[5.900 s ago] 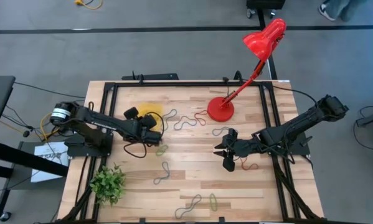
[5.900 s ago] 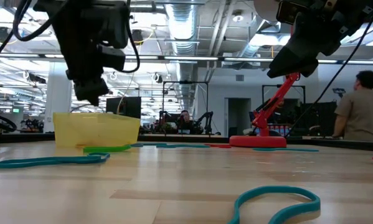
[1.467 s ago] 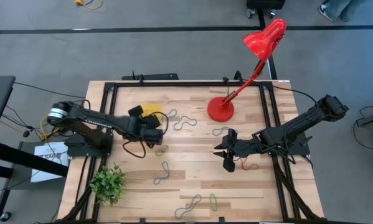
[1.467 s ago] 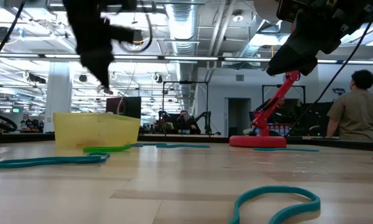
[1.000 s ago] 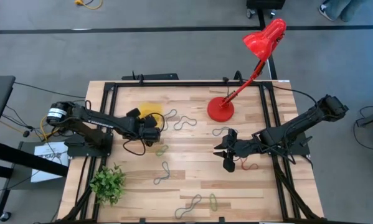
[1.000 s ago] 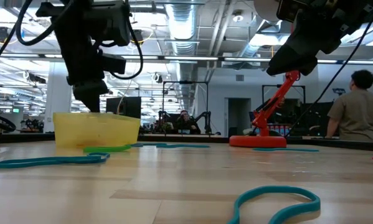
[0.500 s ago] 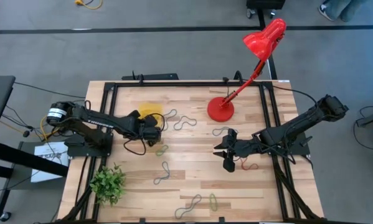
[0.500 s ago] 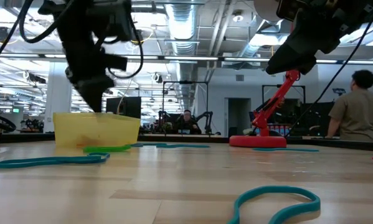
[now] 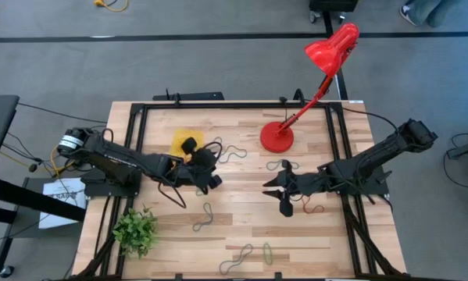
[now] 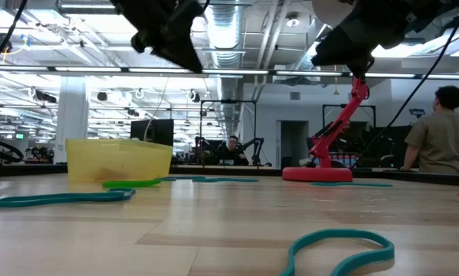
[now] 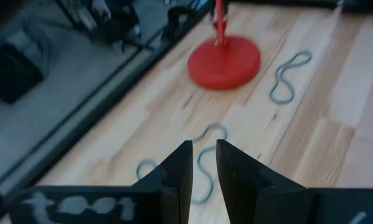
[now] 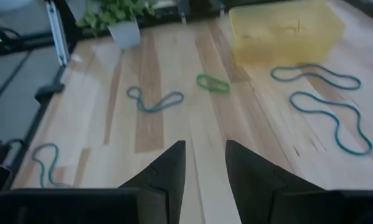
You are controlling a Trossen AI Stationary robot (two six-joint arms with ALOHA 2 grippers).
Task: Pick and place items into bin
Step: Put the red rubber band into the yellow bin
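Observation:
The yellow bin [image 9: 181, 139] stands on the table at the far left; it also shows in the low view [image 10: 118, 159] and the right wrist view [image 12: 286, 28]. Several thin loops lie flat on the table: grey ones [image 9: 234, 152] [image 9: 206, 217], a green one [image 12: 213, 83] near the bin, and a red one [image 9: 308, 207]. My left gripper [image 9: 212, 165] hangs above the table just right of the bin, open by a narrow gap [image 11: 203, 146] and empty, over a grey loop [image 11: 205, 155]. My right gripper [image 9: 271, 186] hangs open [image 12: 205, 146] and empty at mid-right.
A red lamp stands with its round base [image 9: 277, 137] at the far middle of the table, also in the left wrist view [image 11: 223, 61]. A small green plant [image 9: 136, 229] stands at the near left. More loops [image 9: 249, 254] lie near the front edge. A person [image 10: 444, 138] stands beyond the table.
My left gripper has risen from over the bin and gone toward the table's right edge, now clear of the bin. My right gripper has risen a little and shifted slightly toward the left. The red loop by the lamp is gone from the table; the other loops and the bin have stayed where they were.

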